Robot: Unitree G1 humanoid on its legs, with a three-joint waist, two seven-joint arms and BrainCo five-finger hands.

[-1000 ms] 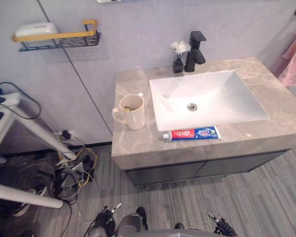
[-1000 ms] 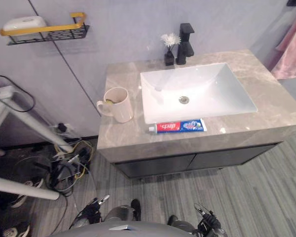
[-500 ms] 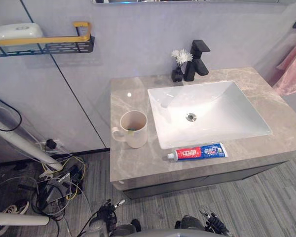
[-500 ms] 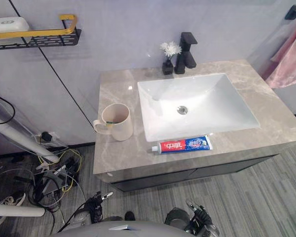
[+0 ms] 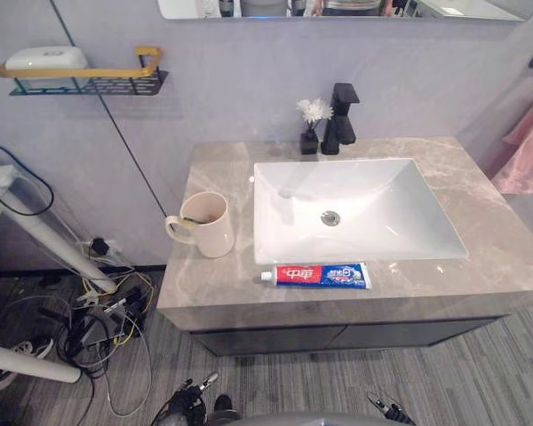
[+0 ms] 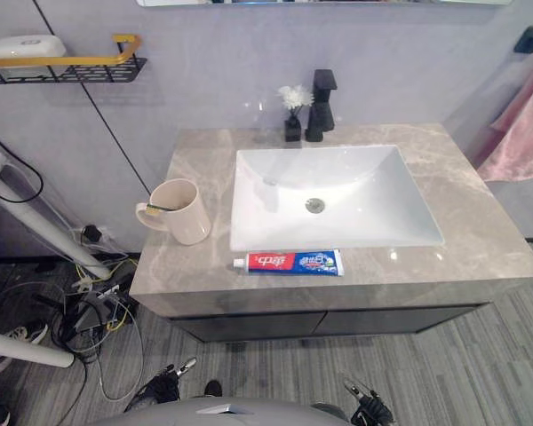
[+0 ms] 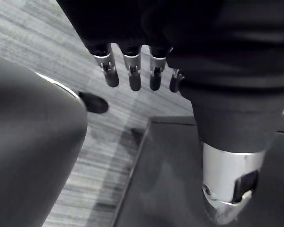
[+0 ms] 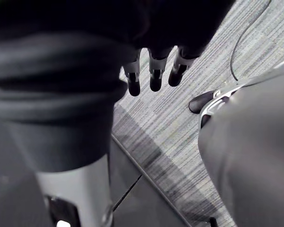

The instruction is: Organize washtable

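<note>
The grey marble-patterned countertop [image 5: 220,286] carries little. A cream ceramic mug [image 5: 210,232] stands upright on its left part, just beside the white rectangular basin [image 5: 386,209], handle turned out to the left. Something thin and greenish [image 5: 194,221] rests in its mouth, too small for me to name. A red-and-blue toothpaste tube [image 5: 315,275] lies flat on the narrow front strip of counter, parallel to the basin's front rim and close to it, white cap pointing toward the mug.

That tube looks like the loose piece here. I judge that it wants standing in the mug, which sits near its cap end but apart from it. At the back, the small black vase with a white flower [image 5: 310,131] and the black angular faucet [image 5: 341,120] stand side by side against the wall and seem in their proper spots. So does the white soap case [image 5: 44,58] up on the black wire wall shelf with a yellow rail [image 5: 93,82]. A pink towel [image 5: 526,151] hangs off to the right.

Neither hand is at work yet. The left hand [image 7: 134,75] hangs down with fingers straight and relaxed, holding nothing, over the grey plank floor [image 7: 102,142]. The right hand [image 8: 155,78] hangs the same way, empty, fingers loose. Both sit low in front of the dark cabinet front [image 5: 338,337], below the counter's edge and well apart from the tube and the mug. The tube lies nearer the right hand's side.
</note>
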